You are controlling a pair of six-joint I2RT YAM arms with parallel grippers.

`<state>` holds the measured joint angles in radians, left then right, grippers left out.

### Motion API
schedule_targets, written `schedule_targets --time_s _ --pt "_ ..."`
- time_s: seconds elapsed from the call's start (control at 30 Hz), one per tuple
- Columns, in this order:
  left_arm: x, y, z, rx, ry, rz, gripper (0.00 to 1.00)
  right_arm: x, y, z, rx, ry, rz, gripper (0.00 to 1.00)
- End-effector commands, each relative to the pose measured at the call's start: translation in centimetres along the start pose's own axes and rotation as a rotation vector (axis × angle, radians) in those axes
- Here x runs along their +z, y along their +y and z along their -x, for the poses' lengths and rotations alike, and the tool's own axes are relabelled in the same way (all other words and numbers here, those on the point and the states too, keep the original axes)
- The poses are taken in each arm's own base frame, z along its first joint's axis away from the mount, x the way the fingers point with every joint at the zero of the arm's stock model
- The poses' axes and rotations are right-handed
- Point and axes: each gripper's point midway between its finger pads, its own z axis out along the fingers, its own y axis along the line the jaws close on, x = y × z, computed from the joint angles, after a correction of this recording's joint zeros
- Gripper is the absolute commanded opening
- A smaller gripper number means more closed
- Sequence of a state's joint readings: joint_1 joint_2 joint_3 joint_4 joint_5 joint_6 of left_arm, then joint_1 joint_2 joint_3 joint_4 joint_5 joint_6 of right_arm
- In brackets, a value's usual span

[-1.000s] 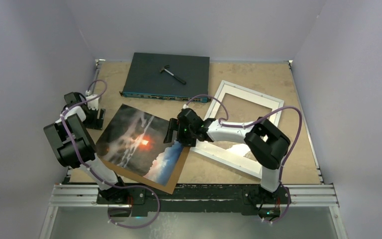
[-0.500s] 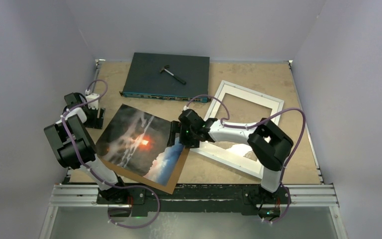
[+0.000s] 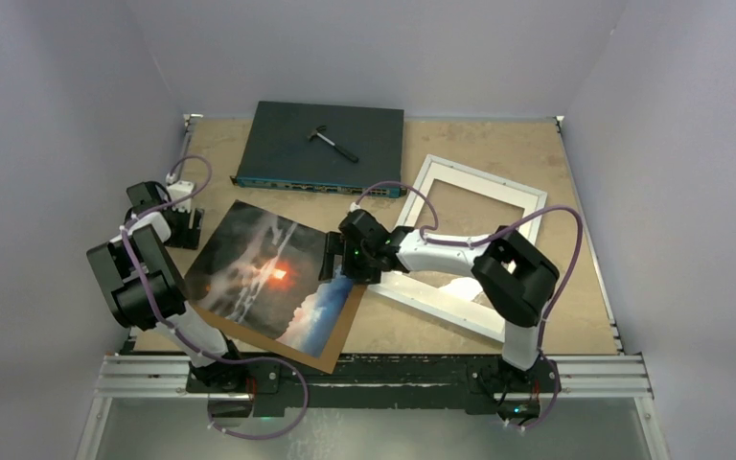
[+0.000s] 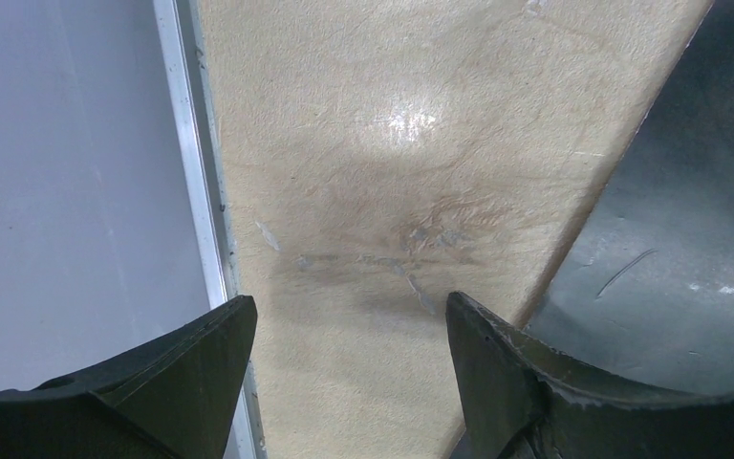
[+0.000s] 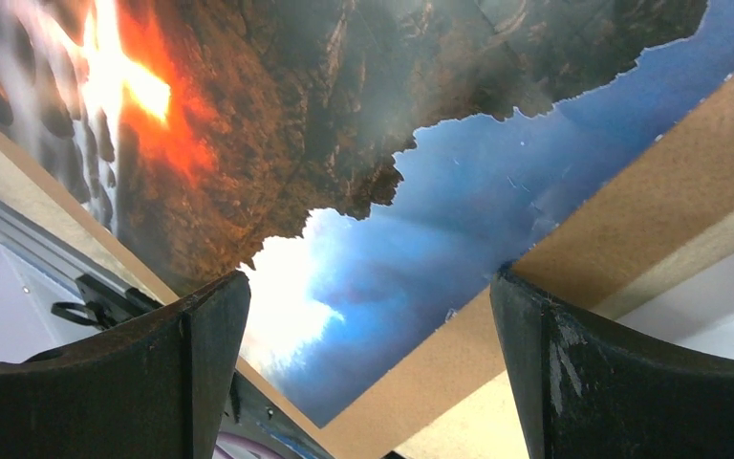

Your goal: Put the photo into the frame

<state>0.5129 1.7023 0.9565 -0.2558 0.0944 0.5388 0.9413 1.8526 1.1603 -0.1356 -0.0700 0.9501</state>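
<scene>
Cannot make out the small tool (image 3: 332, 141) on the network switch (image 3: 287, 144) by the table's (image 3: 498, 134) far edge. Loses part of the frame's (image 3: 489, 177) near-left side under the right arm (image 3: 441, 251). Cuts off the photo (image 5: 392, 143) at the right wrist view's top and left edges.

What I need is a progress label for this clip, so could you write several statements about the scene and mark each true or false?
1. The photo lies inside the frame. False: it lies on a brown backing board, left of the frame.
2. A small hammer-like tool rests on the network switch. True.
3. The right pincer is open over the photo's right edge. True.
4. The left pincer grips the photo. False: it is open and empty, over bare table.
</scene>
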Motion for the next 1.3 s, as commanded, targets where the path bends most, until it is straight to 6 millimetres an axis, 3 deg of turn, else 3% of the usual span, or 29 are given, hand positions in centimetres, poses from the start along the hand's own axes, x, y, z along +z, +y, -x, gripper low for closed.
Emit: schedule_targets --time_s 0.0,0.43,0.73,0.93,1.1,1.27 --pt "1.7 -3.9 -6.4 0.020 0.189 -0.098 0.72 1.7 -1.0 0.1 0.046 -0.020 -0.057 0.99" --pt "1.8 -5.3 -7.6 0.055 0.227 -0.133 0.70 3.9 1.9 1.1 0.225 -0.076 0.127 0.99" --pt "1.9 -5.6 -8.0 0.069 0.242 -0.145 0.69 4.1 3.6 1.1 0.268 -0.061 0.235 0.99" --pt "1.8 -5.5 -7.9 0.074 0.241 -0.141 0.69 5.2 4.2 1.8 0.240 -0.078 0.240 0.99" --pt "1.6 -4.9 -7.7 0.089 0.238 -0.124 0.69 2.5 4.1 3.5 0.095 -0.129 0.125 0.99" --pt "1.8 -4.5 -7.4 0.080 0.240 -0.116 0.68 -0.6 2.3 2.7 -0.006 -0.110 0.031 0.99"
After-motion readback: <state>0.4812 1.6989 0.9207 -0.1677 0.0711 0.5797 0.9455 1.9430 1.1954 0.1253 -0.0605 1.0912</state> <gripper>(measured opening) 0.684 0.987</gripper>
